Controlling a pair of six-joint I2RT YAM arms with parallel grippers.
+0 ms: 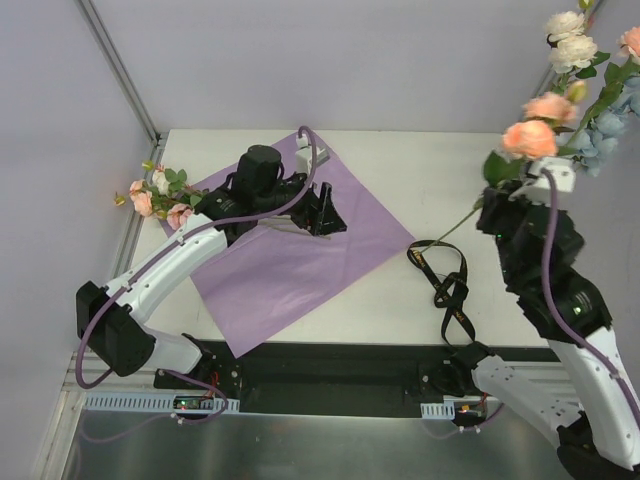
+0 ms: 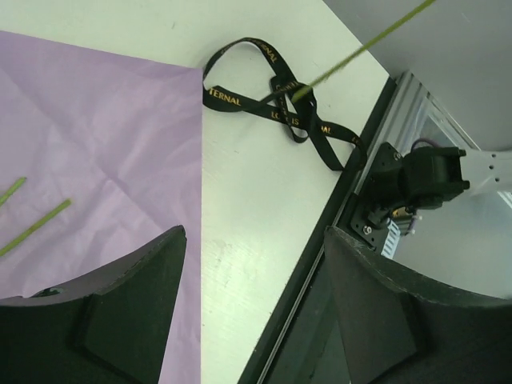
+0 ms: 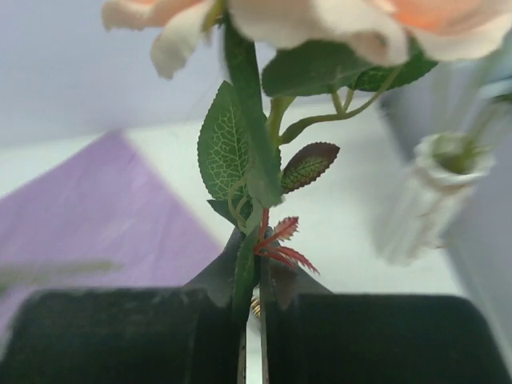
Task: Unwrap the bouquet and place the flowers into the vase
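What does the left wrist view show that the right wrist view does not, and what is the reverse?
Only the left wrist view: the black ribbon lying loose on the table, two stem ends on the paper, and the open left gripper, holding nothing.
Only the right wrist view: the right gripper shut on a flower stem with leaves, peach blooms above it, and the blurred vase with greenery in it.
Both: the purple paper and the white table.
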